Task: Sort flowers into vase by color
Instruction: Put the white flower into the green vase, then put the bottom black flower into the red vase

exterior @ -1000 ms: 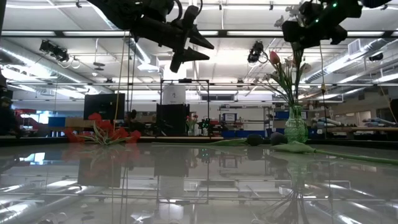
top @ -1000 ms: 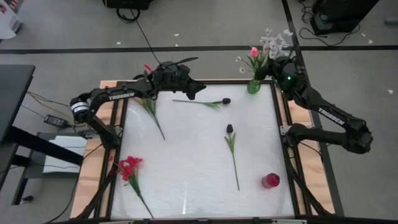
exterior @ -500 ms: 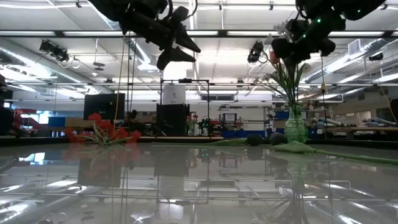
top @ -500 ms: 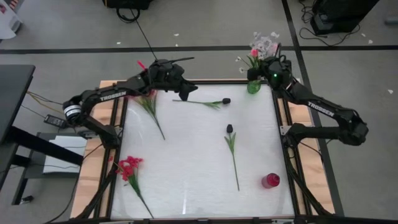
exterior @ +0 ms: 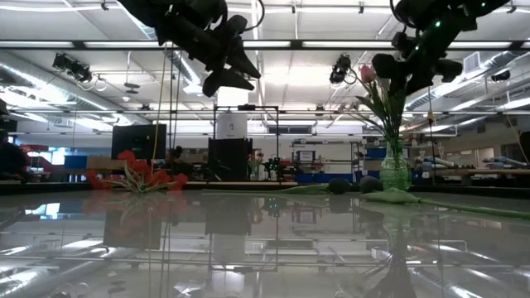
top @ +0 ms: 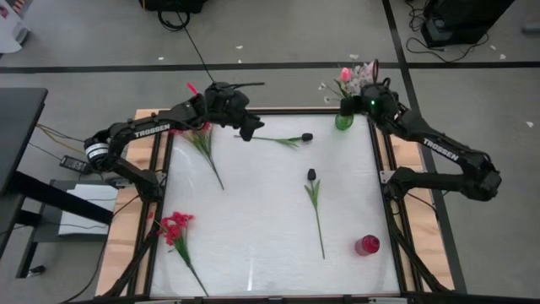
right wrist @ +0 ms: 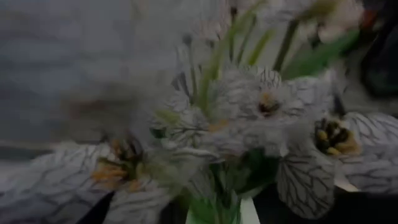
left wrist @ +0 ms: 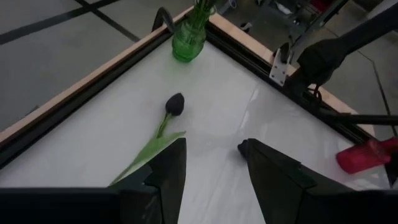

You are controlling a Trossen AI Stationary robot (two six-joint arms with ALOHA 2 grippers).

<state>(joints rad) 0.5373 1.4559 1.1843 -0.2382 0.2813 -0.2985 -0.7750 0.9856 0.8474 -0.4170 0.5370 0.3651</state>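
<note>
Right now I read the white table as my clock face, seen from above: my left arm reaches across the 11 o'clock edge, and my right arm comes in from the 3 o'clock side to the 1 o'clock corner. At that corner stands the green vase with the pink tulip and the white flowers in it; the right gripper sits among those blooms, and I cannot tell whether its fingers are parted or holding a stem. The left gripper hangs above the table with fingers well spread and nothing between them, over the dark bud's stem lying near 12 o'clock. A second dark bud lies near the centre, a red cluster at 8 o'clock, another red flower at 10 o'clock under the left arm, and a small red vase at 4 o'clock. To do this step well, I judge I should come straight down with the fingers astride the stem, not the leaf, and close gently so it does not roll. Against half a second ago, the left gripper has drifted slightly toward the stem, and the right gripper has settled lower and closer to the vase.
</note>
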